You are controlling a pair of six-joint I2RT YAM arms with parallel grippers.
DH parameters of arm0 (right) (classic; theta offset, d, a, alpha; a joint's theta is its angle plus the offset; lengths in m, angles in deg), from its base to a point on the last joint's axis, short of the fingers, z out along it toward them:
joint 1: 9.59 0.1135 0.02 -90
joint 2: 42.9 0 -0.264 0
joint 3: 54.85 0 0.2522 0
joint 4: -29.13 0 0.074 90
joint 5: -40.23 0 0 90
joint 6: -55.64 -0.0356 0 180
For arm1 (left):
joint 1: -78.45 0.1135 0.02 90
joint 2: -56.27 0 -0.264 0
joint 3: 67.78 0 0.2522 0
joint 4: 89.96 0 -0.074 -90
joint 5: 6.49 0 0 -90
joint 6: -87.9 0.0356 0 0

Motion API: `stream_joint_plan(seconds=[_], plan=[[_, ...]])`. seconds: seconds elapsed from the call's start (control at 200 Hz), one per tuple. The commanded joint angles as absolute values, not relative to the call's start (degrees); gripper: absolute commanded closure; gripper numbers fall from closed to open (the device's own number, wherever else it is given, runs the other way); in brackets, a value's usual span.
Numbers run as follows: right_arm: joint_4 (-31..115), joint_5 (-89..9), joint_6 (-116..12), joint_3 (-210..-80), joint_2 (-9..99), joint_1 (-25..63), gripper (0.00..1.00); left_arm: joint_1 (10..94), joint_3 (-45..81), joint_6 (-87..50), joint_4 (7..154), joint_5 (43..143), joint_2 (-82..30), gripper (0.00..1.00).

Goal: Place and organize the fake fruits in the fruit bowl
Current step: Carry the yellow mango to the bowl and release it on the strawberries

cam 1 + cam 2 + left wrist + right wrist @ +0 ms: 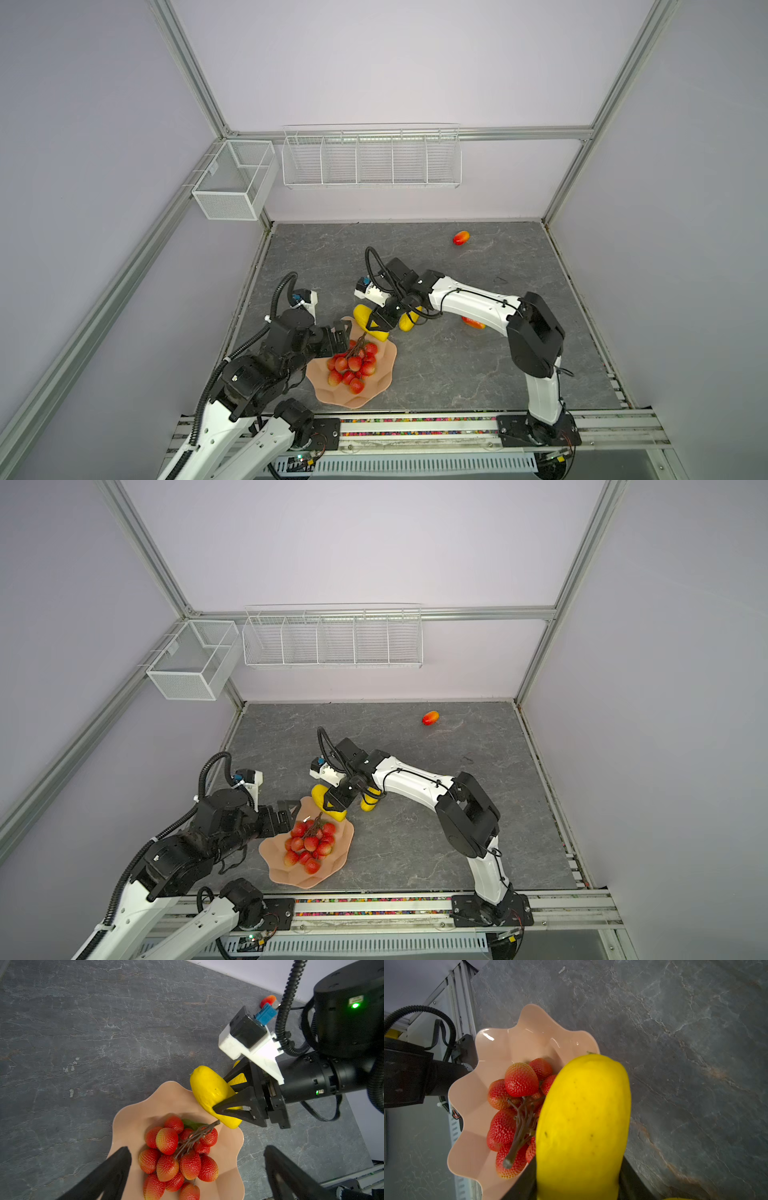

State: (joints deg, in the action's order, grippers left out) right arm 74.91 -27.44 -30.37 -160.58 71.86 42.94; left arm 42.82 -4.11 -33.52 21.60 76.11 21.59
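Both top views look steeply down from high above the bench (478,365). They stand far enough back to take in its whole surface, the walls, the wire baskets (371,158) at the upper middle of the frame and the arm bases along the lower edge. The two share almost the same scene, shifted slightly sideways.

The left wrist view looks from close by, past the left gripper (196,1150), onto the fruit bowl (145,1109) and across to the right gripper (220,1095).

The right wrist view sits nearer still, with the yellow fruit (583,1126) filling much of it.

All four views share the bowl and that fruit.
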Motion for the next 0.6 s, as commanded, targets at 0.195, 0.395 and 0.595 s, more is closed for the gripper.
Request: stream_joint_plan(seconds=[0.195, 0.395, 0.595], plan=[[78.02, -26.92, -26.21, -164.11, 75.07, 43.86, 0.43, 43.09, -4.25, -33.63, 22.14, 76.52, 21.38, 0.01], [76.9, -29.77, -26.96, -164.09, 73.7, 43.87, 0.31, 43.07, -4.1, -33.3, 22.41, 76.82, 20.63, 0.01], [70.66, -37.17, -34.98, -159.85, 67.76, 41.9, 0.2, 43.04, -3.98, -33.25, 23.46, 77.85, 20.15, 0.01]])
